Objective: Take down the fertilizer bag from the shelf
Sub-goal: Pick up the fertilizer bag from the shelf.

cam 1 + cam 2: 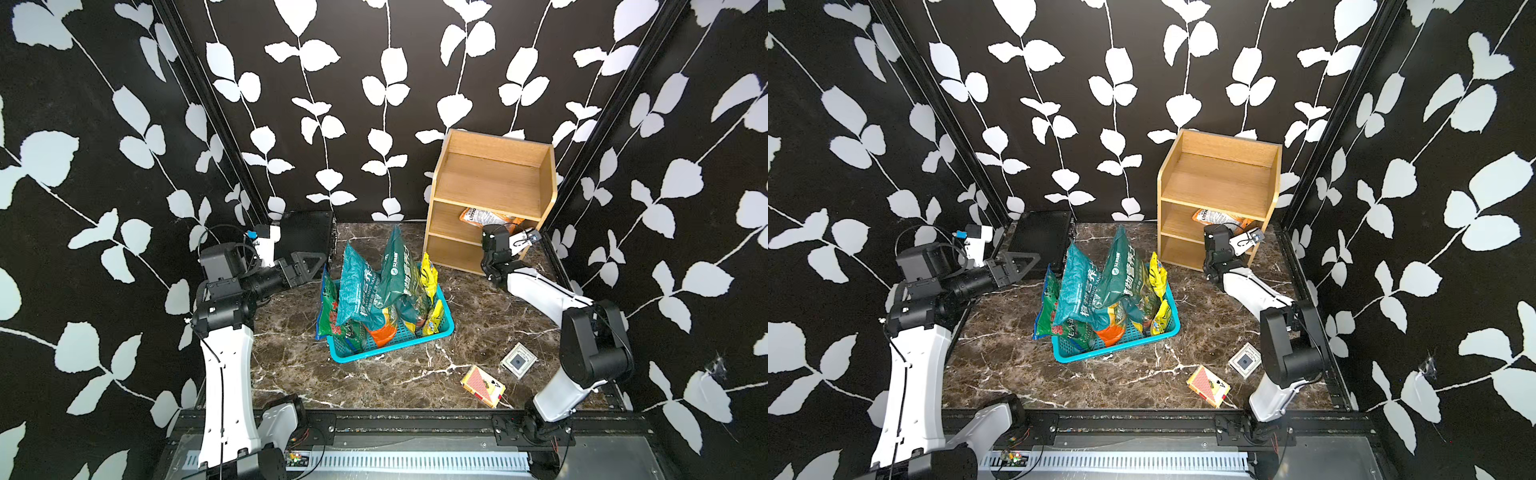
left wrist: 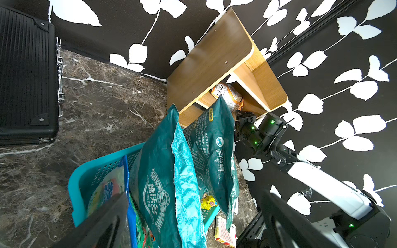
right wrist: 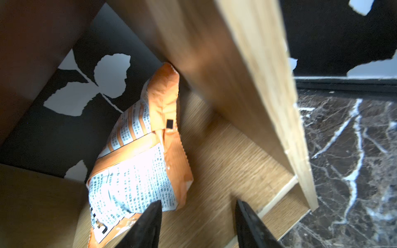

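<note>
Now, in both top views the shelf [image 1: 490, 183] stands on the table [image 1: 291, 357] to the right of the middle of the frame, close to the back wall. The fertilizer bag [image 1: 484, 217], orange and white, lies on its middle tier, toward the right side panel. My right gripper [image 3: 198, 201] is just in front of this tier. In the right wrist view its two fingers [image 3: 150, 219] are spread apart at the lower edge of the picture. Bare wooden board shows between them, and one fingertip overlaps the near corner of the bag; I cannot tell if it touches. The bag lies left of the middle of that picture, crumpled and tilted.

My left gripper [image 1: 311, 264] hangs left of centre, beside the black case [image 1: 305, 237] and near the blue basket [image 1: 440, 328] of green bags. Its fingers are also spread and hold nothing.
</note>
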You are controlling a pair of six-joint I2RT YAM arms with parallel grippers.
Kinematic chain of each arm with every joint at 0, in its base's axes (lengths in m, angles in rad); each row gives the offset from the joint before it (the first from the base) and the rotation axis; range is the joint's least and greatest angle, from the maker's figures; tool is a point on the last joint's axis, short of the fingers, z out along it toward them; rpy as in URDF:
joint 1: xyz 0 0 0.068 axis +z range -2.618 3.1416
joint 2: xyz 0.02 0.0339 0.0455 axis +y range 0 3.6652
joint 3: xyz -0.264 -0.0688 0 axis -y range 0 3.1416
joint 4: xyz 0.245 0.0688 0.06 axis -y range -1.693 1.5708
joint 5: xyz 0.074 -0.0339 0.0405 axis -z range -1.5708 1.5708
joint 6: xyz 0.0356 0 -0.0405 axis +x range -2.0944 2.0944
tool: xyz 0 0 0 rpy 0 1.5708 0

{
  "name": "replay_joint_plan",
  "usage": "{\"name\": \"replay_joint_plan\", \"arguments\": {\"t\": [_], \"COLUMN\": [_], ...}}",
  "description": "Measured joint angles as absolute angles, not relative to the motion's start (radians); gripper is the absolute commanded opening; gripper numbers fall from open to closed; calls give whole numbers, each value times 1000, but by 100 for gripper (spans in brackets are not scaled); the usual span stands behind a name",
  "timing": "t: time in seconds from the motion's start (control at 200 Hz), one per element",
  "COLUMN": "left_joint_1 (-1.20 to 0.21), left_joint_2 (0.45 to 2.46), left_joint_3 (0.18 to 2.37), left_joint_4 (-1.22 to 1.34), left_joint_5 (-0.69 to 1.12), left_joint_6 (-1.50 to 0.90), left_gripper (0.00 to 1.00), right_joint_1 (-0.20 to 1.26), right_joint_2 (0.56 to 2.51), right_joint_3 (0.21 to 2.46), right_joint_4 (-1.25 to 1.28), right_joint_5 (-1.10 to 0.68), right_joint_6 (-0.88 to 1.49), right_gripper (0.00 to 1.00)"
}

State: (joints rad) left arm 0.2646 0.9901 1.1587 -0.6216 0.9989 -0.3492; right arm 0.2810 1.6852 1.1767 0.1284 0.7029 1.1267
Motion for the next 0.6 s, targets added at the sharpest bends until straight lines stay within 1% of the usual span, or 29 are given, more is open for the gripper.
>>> {"name": "replay_joint_plan", "arguments": {"t": [0.035,0.06,0.11,0.16,0.205,0.285,0.415,0.515,0.6], "left_joint_1": [265,265,265,265,265,265,265,265,265], "left_joint_2": [990,990,990,990,990,990,990,990,990], "left_joint_3": [1158,1158,1157,1157,1157,1157,1157,1157,1156], "left_joint_4": [-622,-622,-622,-622,-622,-622,-622,-622,-622], "left_joint_5": [999,999,999,999,999,999,999,999,999], "left_joint_6": [-349,-349,-349,-349,-349,-349,-350,-350,-351], "left_gripper": [99,99,99,99,99,99,99,99,99], "right_joint_1": [279,277,274,274,274,274,274,273,283], "right_joint_2": [1691,1697,1711,1731,1751,1780,1784,1775,1730], "right_joint_3": [1187,1195,1214,1238,1266,1311,1316,1301,1256], "right_joint_4": [121,115,109,101,89,65,37,48,69], "right_joint_5": [704,704,706,702,704,719,739,738,721], "right_joint_6": [1127,1125,1119,1090,1072,1056,1018,979,921], "right_gripper": [53,49,31,12,0,0,0,0,0]}}
